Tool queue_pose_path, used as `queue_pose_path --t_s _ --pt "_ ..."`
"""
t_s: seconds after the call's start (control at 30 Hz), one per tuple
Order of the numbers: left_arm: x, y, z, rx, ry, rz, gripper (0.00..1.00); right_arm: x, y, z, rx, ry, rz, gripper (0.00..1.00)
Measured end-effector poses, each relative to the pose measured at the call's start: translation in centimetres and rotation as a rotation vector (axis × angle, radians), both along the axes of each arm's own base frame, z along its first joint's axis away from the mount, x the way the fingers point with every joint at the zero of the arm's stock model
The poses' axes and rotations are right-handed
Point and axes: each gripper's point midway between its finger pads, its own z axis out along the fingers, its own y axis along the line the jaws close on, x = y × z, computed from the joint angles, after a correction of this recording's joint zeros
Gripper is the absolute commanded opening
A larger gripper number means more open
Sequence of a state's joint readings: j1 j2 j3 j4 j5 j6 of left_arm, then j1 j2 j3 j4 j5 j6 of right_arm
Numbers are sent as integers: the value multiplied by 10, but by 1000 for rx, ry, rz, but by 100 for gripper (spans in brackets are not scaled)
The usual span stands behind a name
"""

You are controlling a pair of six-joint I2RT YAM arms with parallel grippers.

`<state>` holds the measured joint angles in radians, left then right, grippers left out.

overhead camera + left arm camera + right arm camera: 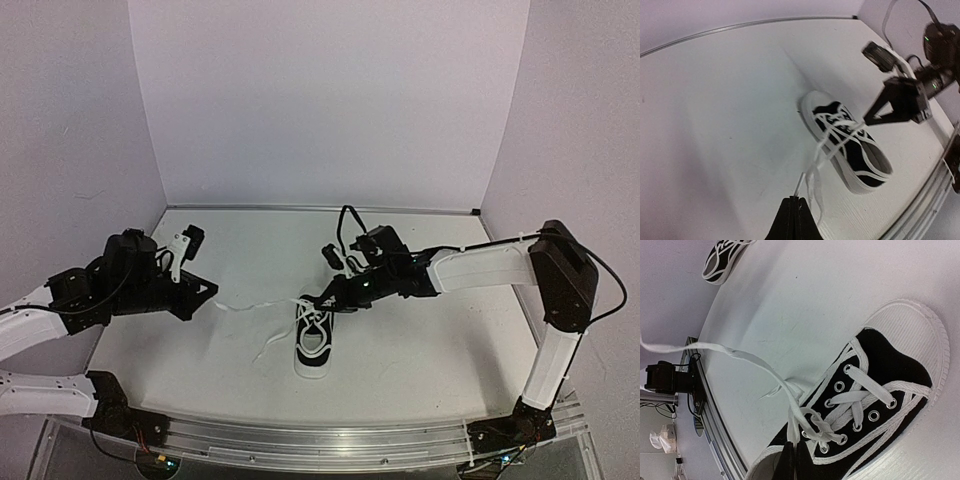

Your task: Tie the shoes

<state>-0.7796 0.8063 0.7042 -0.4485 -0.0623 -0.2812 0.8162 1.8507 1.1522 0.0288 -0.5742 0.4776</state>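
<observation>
One shoe (314, 350) sits mid-counter (430, 370). Its mate (722, 260) lies well apart, seen only from the right wrist. The left tool (794, 201) is pressed together on one lace end (250, 304), stretched out sideways. The right tool (792, 450) pinches the other strand (791, 422) just above a first knot (819, 429). The step looks like cinching that knot. Next probably calls for an even pull apart, then forming loops.

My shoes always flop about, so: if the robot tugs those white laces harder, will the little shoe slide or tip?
Probably slide rather than tip: the shoe looks small and light, and it sits flat on the smooth table. The laces seem floppy; one curves loosely between the left gripper and the shoe. Since the right gripper holds a lace too, the shoe might twist.
</observation>
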Motion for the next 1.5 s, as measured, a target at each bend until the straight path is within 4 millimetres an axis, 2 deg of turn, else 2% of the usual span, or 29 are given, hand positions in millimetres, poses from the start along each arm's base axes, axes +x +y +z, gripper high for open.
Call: queue_pose_path --t_s 0.17,0.23,0.3,0.43,0.67,0.8,0.93,1.03,1.2,1.37,1.5 --pt "-37 -44 -30 70 116 -227 0 5 -1 2 0 -1 -17 0" --pt "-52 -56 -46 101 181 -294 0 6 -2 1 -1 1 -22 0" --pt "-67 -61 -53 114 224 -346 0 6 -2 1 -2 3 -24 0" --pt "-97 -70 -50 76 281 -459 0 7 -3 1 -4 4 -28 0" --pt "-156 -89 -24 -54 364 -712 0 8 -3 -2 -13 10 -30 0" --pt "-182 -102 -26 -23 413 -821 0 8 -5 -5 -22 18 -33 0" --pt "-199 -130 -33 52 412 -923 0 9 -4 -3 -19 15 -33 0" --pt "-204 -159 -38 110 370 -985 0 11 -2 0 -14 13 -32 0" --pt "-196 -208 -50 182 223 -1050 0 13 3 10 5 -3 -18 0" --pt "-168 -250 -60 260 17 -1050 0 13 9 23 33 -20 15 0" --pt "-141 -272 -59 322 -175 -1016 0 11 12 24 40 -21 46 0"
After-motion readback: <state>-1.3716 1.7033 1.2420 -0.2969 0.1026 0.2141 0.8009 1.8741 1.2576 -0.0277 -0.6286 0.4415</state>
